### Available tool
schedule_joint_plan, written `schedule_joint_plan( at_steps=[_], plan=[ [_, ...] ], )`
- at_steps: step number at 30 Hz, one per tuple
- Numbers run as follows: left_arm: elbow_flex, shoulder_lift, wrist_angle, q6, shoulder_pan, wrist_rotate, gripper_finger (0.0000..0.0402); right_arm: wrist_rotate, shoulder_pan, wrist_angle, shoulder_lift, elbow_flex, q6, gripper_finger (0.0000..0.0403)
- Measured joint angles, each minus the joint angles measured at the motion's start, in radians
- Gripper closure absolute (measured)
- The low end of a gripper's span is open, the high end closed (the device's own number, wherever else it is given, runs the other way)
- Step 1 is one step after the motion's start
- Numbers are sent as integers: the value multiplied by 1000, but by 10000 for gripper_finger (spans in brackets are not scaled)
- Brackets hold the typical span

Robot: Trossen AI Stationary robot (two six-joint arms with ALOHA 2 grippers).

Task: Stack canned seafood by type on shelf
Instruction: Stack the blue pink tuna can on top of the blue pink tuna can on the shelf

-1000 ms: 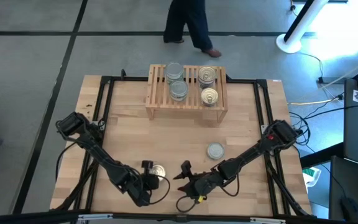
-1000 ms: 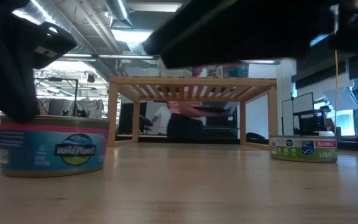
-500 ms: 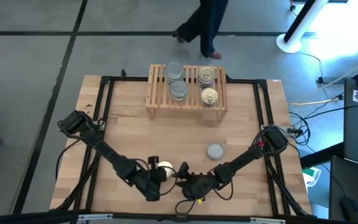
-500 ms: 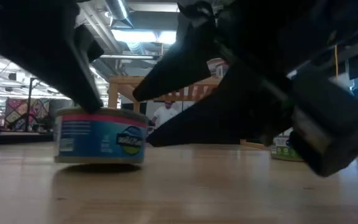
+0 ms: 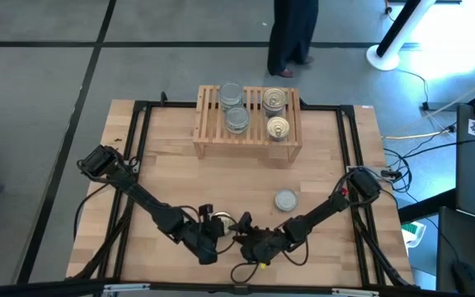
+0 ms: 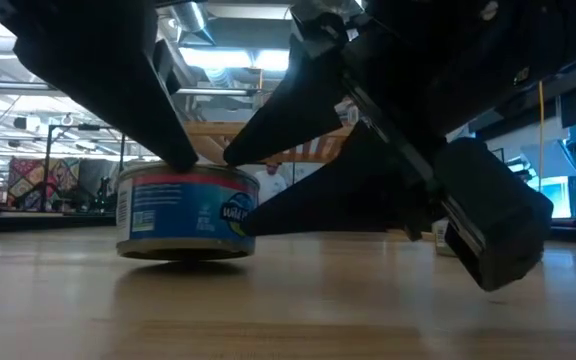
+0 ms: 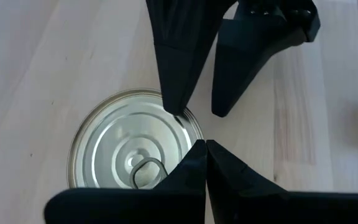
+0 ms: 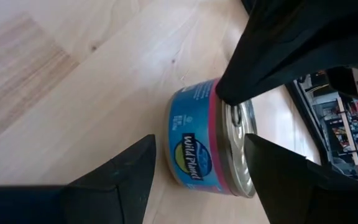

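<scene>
A blue-labelled tin of canned seafood (image 6: pixel 186 212) with a silver pull-tab top (image 7: pixel 129 149) is held tilted just off the table near its front edge. My left gripper (image 7: pixel 205 152) is shut at its top rim. My right gripper (image 8: pixel 197 168) is open beside it; one finger (image 7: pixel 174 102) is over the rim and the other (image 7: pixel 221 106) is off the tin, over the table. The shelf (image 5: pixel 207 136) at the far side bears two silver tins (image 5: pixel 234 107) and two gold ones (image 5: pixel 276 114). A silver tin (image 5: pixel 285 200) rests on the table. My left gripper's shut fingertips (image 6: pixel 176 158) hold the tin at its rim (image 7: pixel 188 134), coming down at a slant from the table's left. The tin is tilted just off the table. My right gripper: whether its fingers touch the tin, I cannot tell.
Bare wood lies between the grippers and the shelf. A black frame (image 5: pixel 138 132) runs round the table's edges. A person (image 5: pixel 293 37) stands on the floor beyond the far edge. A dark cable with a small yellow tag (image 5: pixel 262 262) hangs by the right wrist.
My left gripper, still shut, has gone toward the table's right, and the tin has risen off the table and tilted with it. My right gripper has sunk toward the table and rolled, and its open fingers now stand at the tin.
</scene>
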Motion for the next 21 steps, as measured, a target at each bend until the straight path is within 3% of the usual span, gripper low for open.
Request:
schedule_joint_plan(
  at_steps=[21],
  plan=[
    [2, -2, 50, 0, 7, 0, 401, 7, -1, -37, 4, 0, 24, 160]
  ],
)
